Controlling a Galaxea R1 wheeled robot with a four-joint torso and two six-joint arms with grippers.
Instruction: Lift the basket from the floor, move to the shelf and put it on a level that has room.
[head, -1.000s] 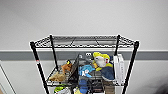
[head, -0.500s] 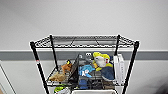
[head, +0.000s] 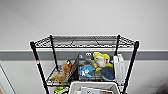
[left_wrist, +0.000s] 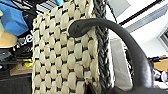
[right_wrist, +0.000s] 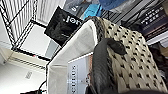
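**A:** Head view: the shelf (head: 83, 63), a black wire rack, stands against a pale wall. Its top level (head: 83, 41) lies bare. What sits below?

**B:** One tier down, soft toys: a brown toy (head: 65, 67), a blue toy (head: 86, 70) and a yellow-and-white toy (head: 101, 60), with a white box (head: 118, 68) upright at the right post. At the frame's lower edge, in front of the rack, the white-lined rim of the basket (head: 93, 86) rises, with papers (head: 90, 91) inside.

**A:** Left wrist view?

**B:** The basket's woven wall (left_wrist: 65, 55) close up, its dark loop handle (left_wrist: 120, 42) arching off the braided rim. Whether the left fingers are wide, narrow or holding, I cannot tell.

**A:** Right wrist view?

**B:** The basket's white lining (right_wrist: 75, 55), a printed sheet inside, the other handle (right_wrist: 102, 62) on the rim, the rack's wire tiers beyond. The right fingers' state: cannot tell either.
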